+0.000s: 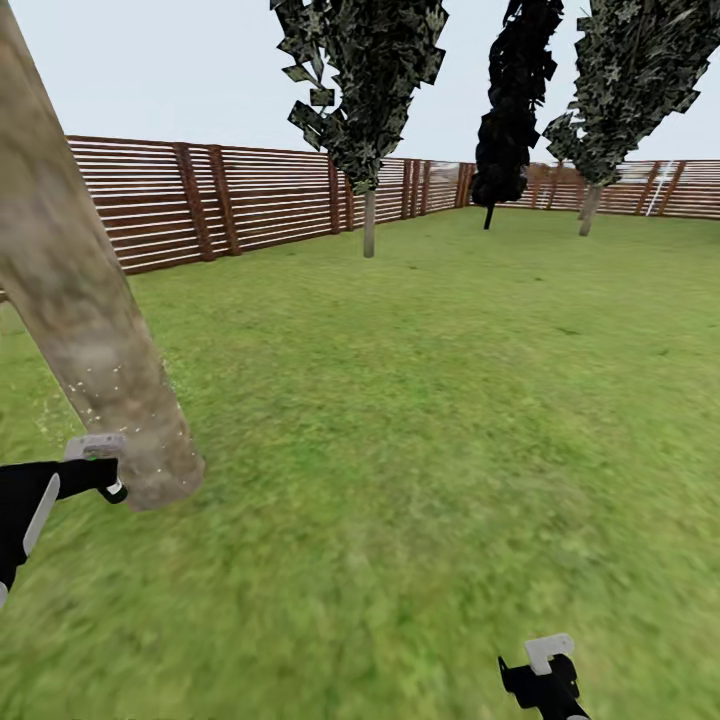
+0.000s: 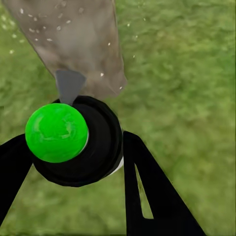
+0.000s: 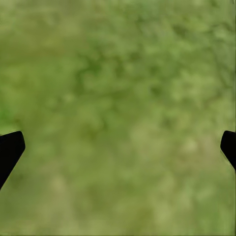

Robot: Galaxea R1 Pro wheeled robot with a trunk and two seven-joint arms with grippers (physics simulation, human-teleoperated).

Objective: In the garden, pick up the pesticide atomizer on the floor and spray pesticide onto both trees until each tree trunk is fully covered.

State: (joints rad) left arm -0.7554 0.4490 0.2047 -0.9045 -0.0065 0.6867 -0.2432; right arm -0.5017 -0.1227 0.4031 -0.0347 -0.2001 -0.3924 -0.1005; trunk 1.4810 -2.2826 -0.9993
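Spraying is under way: the left claw, closed around the atomizer at lower left, aims at the near trunk, already white-flecked, while the far tree at upper centre looks untreated and the right claw hangs open, empty.

Item: my right gripper, two black fingertips at opposite edges of the picture, spread wide apart with nothing between them. Background: blurry green grass, mottled lighter and darker.
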